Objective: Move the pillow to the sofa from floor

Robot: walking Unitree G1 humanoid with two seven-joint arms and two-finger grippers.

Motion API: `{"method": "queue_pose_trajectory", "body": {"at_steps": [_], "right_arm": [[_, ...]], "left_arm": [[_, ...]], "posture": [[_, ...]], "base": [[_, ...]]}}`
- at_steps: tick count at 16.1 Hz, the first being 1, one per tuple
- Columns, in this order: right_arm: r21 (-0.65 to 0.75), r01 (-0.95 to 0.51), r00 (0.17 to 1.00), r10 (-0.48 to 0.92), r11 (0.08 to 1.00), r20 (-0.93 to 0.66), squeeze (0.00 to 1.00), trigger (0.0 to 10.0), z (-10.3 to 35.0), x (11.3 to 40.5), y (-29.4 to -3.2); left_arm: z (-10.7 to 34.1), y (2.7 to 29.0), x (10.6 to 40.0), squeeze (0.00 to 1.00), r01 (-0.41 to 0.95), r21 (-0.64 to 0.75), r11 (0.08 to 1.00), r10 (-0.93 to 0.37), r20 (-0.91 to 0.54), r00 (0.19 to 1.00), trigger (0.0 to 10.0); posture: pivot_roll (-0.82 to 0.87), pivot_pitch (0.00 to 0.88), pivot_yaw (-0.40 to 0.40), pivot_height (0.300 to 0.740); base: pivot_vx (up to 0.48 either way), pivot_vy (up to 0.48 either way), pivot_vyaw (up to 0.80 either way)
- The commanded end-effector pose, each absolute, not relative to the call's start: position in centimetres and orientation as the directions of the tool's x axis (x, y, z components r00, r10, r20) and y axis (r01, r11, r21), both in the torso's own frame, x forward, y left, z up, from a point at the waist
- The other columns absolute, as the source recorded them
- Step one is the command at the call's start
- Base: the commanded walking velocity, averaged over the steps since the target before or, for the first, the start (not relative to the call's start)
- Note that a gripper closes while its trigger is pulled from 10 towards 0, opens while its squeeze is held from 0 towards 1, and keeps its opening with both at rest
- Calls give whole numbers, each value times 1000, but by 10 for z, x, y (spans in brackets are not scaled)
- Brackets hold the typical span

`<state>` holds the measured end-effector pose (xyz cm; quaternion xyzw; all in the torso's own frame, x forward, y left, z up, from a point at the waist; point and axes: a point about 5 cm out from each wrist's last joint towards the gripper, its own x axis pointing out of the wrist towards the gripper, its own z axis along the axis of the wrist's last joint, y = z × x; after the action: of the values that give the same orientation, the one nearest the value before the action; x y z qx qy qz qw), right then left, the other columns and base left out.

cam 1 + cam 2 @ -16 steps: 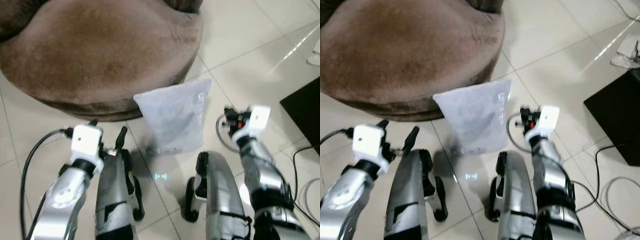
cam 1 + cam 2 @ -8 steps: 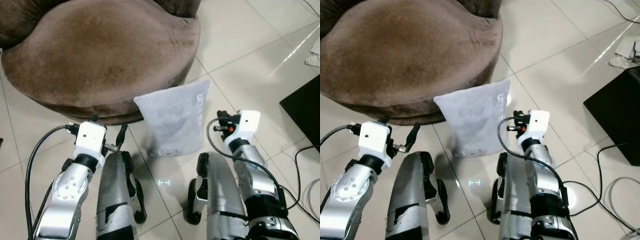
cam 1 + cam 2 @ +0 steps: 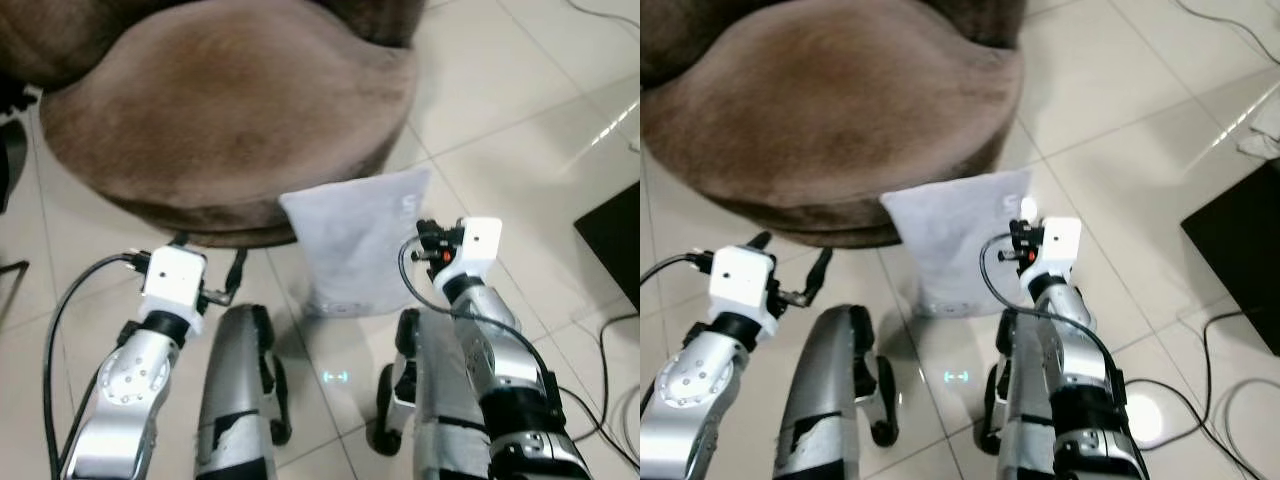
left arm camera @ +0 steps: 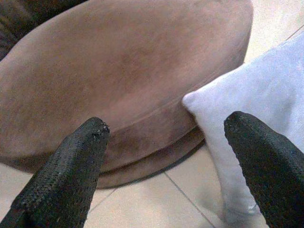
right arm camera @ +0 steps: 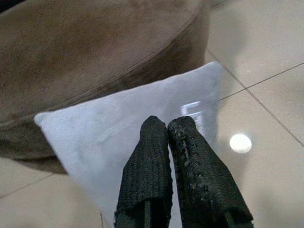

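Note:
A light grey pillow (image 3: 355, 240) stands on the tiled floor, leaning against the front of the round brown sofa (image 3: 220, 110). My right gripper (image 5: 166, 122) is shut, fingers pressed together with nothing between them, its tips over the pillow's (image 5: 118, 123) upper right part. In the head views that wrist (image 3: 470, 245) sits at the pillow's right edge. My left gripper (image 4: 166, 126) is open wide, low at the sofa's base. It points at the gap between the sofa (image 4: 123, 71) and the pillow's left corner (image 4: 256, 95), touching neither.
A black flat object (image 3: 615, 230) lies on the floor to the right, with cables (image 3: 1230, 400) near it. My two silver legs (image 3: 235, 400) stand just before the pillow. Something dark (image 3: 10, 160) stands at the far left by the sofa.
My right arm has moved in from the right, up to the pillow's right edge. The view has shifted a little; the pillow and left arm have barely moved.

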<state>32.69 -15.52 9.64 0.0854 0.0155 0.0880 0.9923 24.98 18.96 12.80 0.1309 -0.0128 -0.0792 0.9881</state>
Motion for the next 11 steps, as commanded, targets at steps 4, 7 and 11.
{"method": "queue_pose_trajectory", "body": {"at_steps": [4,7,11], "right_arm": [[173,-175,979,190,969,-75,0,10000,84,320,-156],[176,-176,978,192,969,-78,0,10000,83,320,-157],[172,-183,976,199,968,-83,0,10000,82,319,-155]], "left_arm": [[123,192,246,0,142,264,954,-145,-8,989,10000],[125,193,245,0,134,255,957,-139,-1,990,10000],[125,193,245,0,144,250,957,-147,-4,989,10000]], "posture": [[26,347,2,563],[28,344,-2,563],[31,340,-6,563]], "base": [[0,-268,0],[0,-270,0],[0,-203,0]]}}
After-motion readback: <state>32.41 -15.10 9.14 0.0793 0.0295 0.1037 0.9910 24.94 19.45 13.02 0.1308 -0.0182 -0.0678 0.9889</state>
